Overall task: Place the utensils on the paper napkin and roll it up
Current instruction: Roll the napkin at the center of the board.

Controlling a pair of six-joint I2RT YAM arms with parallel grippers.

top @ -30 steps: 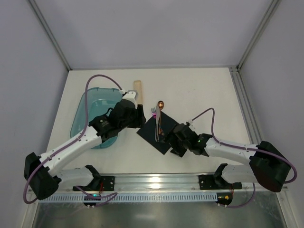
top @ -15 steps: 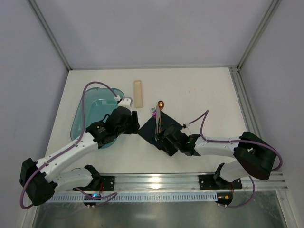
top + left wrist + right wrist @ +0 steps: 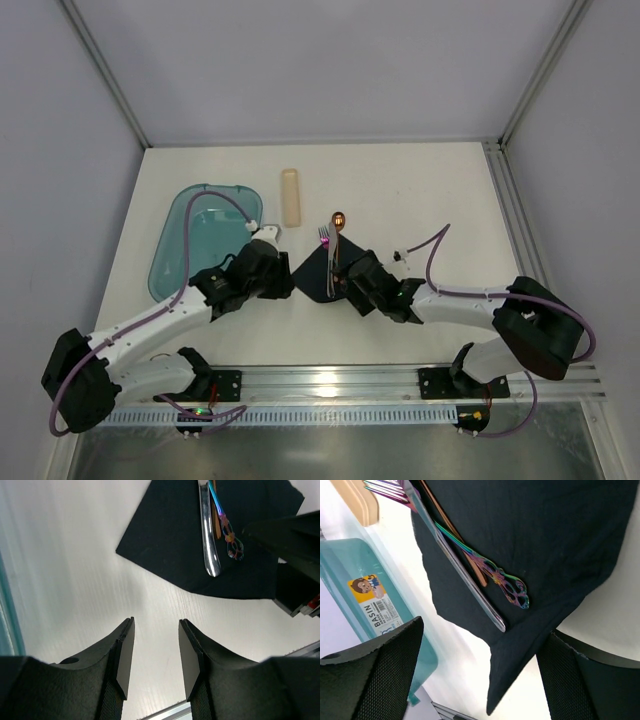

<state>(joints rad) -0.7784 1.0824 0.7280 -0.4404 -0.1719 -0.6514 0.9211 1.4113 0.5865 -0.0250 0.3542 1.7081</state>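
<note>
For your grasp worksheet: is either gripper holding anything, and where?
Nothing: left gripper open above the table; right gripper open, straddling the paper napkin.

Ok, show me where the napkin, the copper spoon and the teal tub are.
paper napkin (image 3: 160,545), left wrist view, bare dark area toward its left corner.
spoon (image 3: 339,219), top view, its copper bowl.
teal tub (image 3: 172,250), top view, left wall.

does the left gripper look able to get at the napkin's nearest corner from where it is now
Probably yes. The left gripper is open, with only bare table between it and the near corner of the napkin. The utensils lie further in, and the right gripper is over the opposite side.
</note>
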